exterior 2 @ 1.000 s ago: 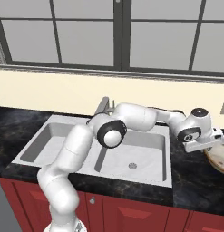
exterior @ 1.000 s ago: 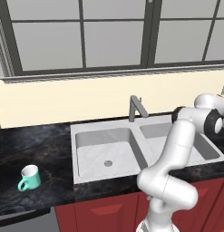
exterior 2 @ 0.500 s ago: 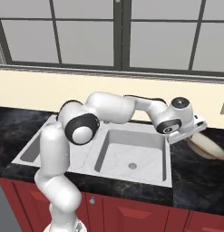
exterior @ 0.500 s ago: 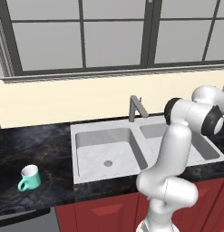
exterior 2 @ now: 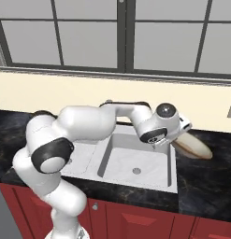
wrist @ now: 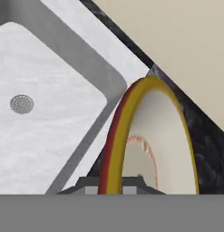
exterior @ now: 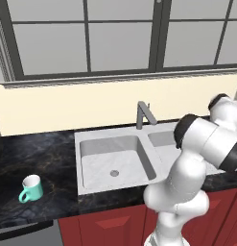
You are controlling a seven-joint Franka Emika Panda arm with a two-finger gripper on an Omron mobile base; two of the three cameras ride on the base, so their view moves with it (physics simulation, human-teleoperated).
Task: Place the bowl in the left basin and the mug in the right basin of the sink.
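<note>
Jaws: clamped together on the rim of the bowl (wrist: 152,136), one finger either side of its edge
Gripper (exterior 2: 167,141): at the far right corner of the sink (exterior 2: 170,179), carrying the bowl tilted up on edge, clear of the counter (exterior 2: 205,175)
Bowl: juts out to the right from the jaws; in the right base view its cream underside shows above the dark counter
Right basin (exterior 2: 135,163): just below and left of the jaws, white marbled, with its grey drain (wrist: 21,103) open to view
Left basin (exterior: 115,161): further left of the jaws, beyond the divider
Faucet (exterior: 144,114): behind the sink's middle, left of the jaws
Mug (exterior: 31,188): upright on the counter, well apart from the jaws, past the sink's far left side
</note>
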